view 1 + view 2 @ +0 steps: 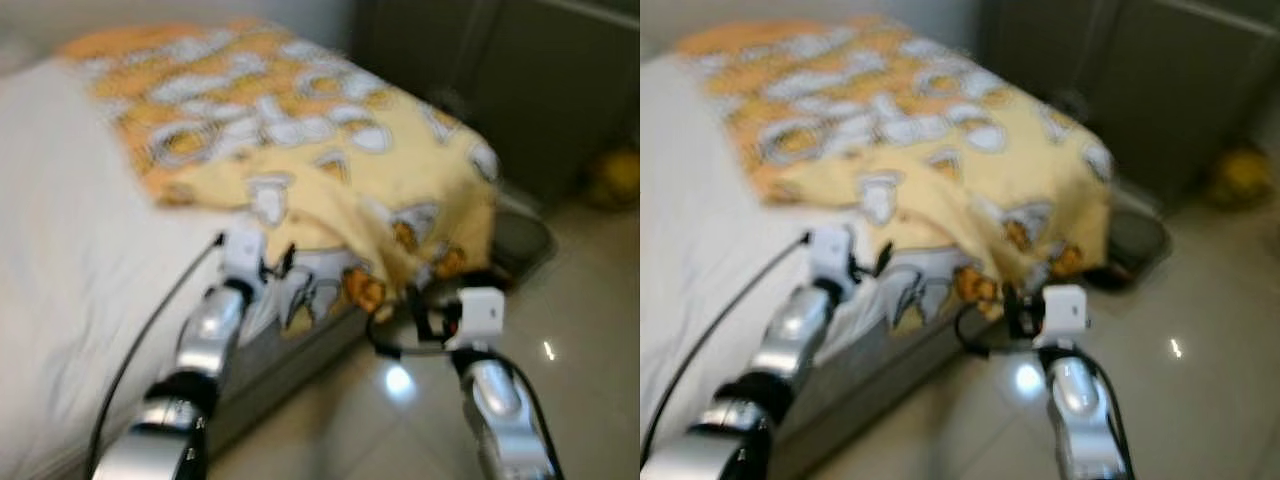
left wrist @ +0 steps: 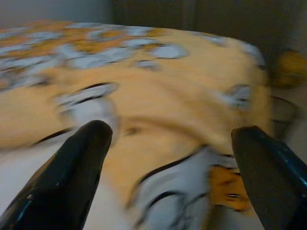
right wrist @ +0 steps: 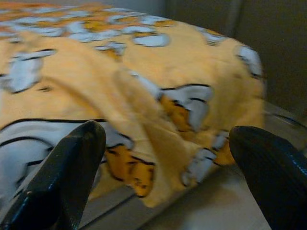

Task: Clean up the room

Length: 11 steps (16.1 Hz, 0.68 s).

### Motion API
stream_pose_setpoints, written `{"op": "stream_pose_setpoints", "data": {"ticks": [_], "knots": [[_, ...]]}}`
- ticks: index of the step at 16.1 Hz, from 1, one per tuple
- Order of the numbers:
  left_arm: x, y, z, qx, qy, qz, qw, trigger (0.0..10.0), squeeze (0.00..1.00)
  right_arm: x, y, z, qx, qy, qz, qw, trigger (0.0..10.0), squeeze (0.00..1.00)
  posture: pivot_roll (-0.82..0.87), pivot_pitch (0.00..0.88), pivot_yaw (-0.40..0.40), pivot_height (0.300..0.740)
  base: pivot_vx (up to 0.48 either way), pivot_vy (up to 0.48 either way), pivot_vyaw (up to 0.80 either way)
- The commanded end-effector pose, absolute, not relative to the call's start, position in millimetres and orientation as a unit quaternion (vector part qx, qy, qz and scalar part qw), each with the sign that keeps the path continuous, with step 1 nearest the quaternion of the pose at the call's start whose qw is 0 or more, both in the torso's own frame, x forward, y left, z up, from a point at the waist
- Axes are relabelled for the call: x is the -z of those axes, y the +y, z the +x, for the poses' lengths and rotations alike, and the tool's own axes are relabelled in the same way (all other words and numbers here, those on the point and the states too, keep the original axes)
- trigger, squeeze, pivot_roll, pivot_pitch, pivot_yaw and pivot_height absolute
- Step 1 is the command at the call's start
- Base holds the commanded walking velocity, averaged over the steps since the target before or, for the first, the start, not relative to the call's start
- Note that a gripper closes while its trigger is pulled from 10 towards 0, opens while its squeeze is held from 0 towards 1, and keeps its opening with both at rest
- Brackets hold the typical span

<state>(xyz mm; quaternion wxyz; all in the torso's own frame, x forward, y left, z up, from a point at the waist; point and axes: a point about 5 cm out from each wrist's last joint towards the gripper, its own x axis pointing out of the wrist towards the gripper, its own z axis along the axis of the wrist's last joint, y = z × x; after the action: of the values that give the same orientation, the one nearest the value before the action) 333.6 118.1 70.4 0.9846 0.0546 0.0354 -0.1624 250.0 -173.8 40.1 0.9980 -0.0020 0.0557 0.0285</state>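
Note:
A yellow blanket with a white and orange cartoon print lies crumpled over the foot of a bed with a white sheet. Its corner hangs over the bed's edge toward the floor. My left gripper is open just in front of the blanket's rumpled edge, with its fingers wide apart and nothing between them. My right gripper is also open, low beside the bed, facing the hanging corner. All views are blurred.
A dark wardrobe stands behind the bed's foot. On the shiny tiled floor lie a dark grey flat object by the bed corner and a yellow round object at the far right.

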Motion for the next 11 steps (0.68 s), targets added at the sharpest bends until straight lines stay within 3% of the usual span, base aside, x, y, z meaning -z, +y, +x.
{"op": "stream_pose_setpoints", "data": {"ticks": [1,4,7,11], "knots": [[-70,110,333,0.185,0.034,0.076,0.979,10.0,0.0,-46,-175,251,-0.024,0.038,-0.002,0.999,10.0,0.0,-0.03,0.0,0.006,0.74,0.469,0.0,-0.46],[-64,106,325,0.183,0.036,0.032,0.982,10.0,0.0,-46,-178,249,-0.017,0.038,-0.001,0.999,10.0,0.0,-0.04,0.0,0.015,0.74,0.097,-0.125,0.0],[-57,105,322,0.167,0.049,0.014,0.985,10.0,0.0,-46,-177,247,-0.017,0.039,-0.002,0.999,10.0,0.0,-0.04,0.0,0.017,0.74,0.388,-0.276,0.0],[-49,109,319,0.129,0.073,0.023,0.989,10.0,0.0,-44,-177,242,-0.021,0.048,-0.004,0.999,10.0,0.0,-0.04,0.0,0.012,0.74,0.429,0.0,0.0]]}}
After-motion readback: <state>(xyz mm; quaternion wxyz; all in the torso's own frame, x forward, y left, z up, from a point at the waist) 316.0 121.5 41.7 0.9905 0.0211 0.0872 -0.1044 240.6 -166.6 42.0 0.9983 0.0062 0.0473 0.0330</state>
